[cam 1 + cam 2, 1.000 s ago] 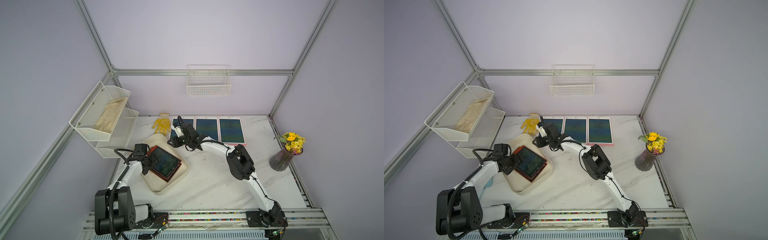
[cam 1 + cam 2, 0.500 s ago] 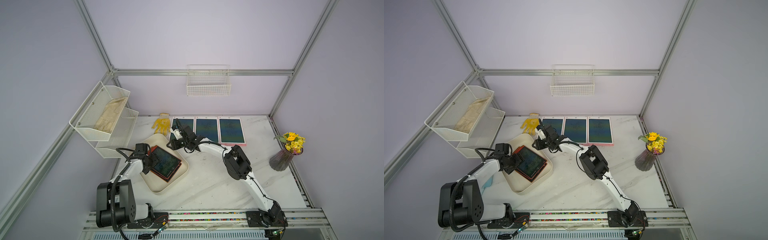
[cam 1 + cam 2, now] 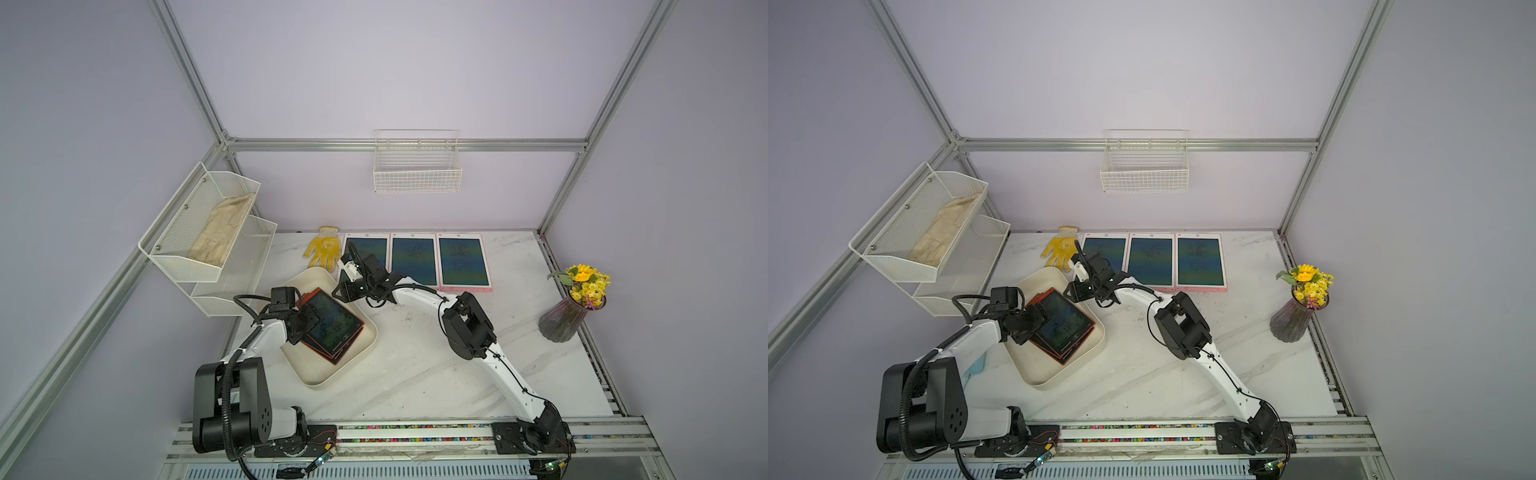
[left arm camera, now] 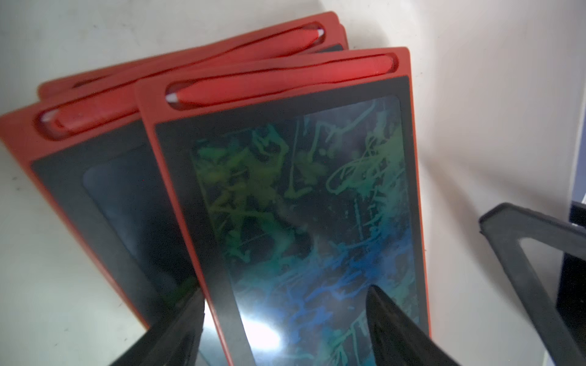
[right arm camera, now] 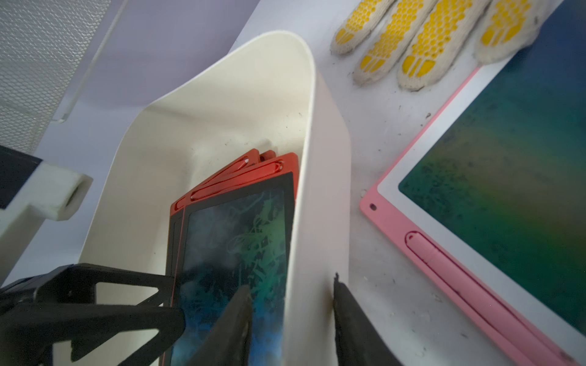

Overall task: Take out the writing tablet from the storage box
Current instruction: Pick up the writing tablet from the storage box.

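The cream storage box (image 3: 328, 384) (image 3: 1042, 382) lies left of centre and holds a fanned stack of red-framed tablets. The top writing tablet (image 3: 334, 322) (image 4: 301, 190) (image 5: 241, 240) shows green and blue scribbles. My left gripper (image 3: 309, 322) (image 4: 285, 290) is open at the stack's left end; one finger is beside the top tablet's long edge, the other above its screen. My right gripper (image 3: 343, 291) (image 5: 291, 282) is open astride the box's far wall (image 5: 323, 158). Its outer finger is against the wall, its inner finger above the tablet with a gap to the wall.
Three pink-framed tablets (image 3: 413, 259) lie in a row at the back, with a yellow glove (image 3: 324, 251) to their left. A mesh two-tier shelf (image 3: 208, 232) hangs on the left wall and a wire basket (image 3: 417, 166) on the back wall. A flower vase (image 3: 569, 316) stands at the right.
My right gripper has come down and nearer onto the box's far wall, its jaws a little narrower. The left gripper has stayed at the stack's end.
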Motion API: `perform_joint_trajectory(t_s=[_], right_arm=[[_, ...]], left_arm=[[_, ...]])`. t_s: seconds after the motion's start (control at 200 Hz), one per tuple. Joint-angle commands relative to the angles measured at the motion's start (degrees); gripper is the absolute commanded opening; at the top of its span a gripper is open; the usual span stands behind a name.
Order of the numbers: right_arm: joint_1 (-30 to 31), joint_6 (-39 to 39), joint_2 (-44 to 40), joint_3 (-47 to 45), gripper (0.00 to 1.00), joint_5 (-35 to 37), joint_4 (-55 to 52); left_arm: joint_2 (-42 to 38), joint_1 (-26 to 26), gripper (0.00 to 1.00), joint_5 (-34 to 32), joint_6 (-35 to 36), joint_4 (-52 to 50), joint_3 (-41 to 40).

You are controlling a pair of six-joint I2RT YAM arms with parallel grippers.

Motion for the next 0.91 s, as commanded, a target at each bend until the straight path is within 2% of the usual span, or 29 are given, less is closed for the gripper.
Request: perform_joint_trajectory(t_s=[0.0, 0.3, 0.735, 0.9], right_arm=[[1.6, 0.3, 0.9, 1.0, 0.44, -1.8, -0.6], [1.8, 0.7, 1.8, 2.6, 0.42, -2.7, -0.9], [2.9, 0.8, 3.5, 5.8, 0.39, -4.5, -1.8], [3.0, 1.0, 3.6, 5.8, 0.38, -5.1, -1.6]], left_arm=[[-0.1, 0.5, 0.78, 3.3, 0.9, 3.3, -2.1], [-1.8, 0.5, 0.78, 4.0, 1.8, 4.7, -2.9], [1.1, 0.4, 0.74, 11.2, 3.0, 11.3, -3.9], [1.7, 0.4, 0.74, 8.2, 2.5, 7.6, -3.6]])
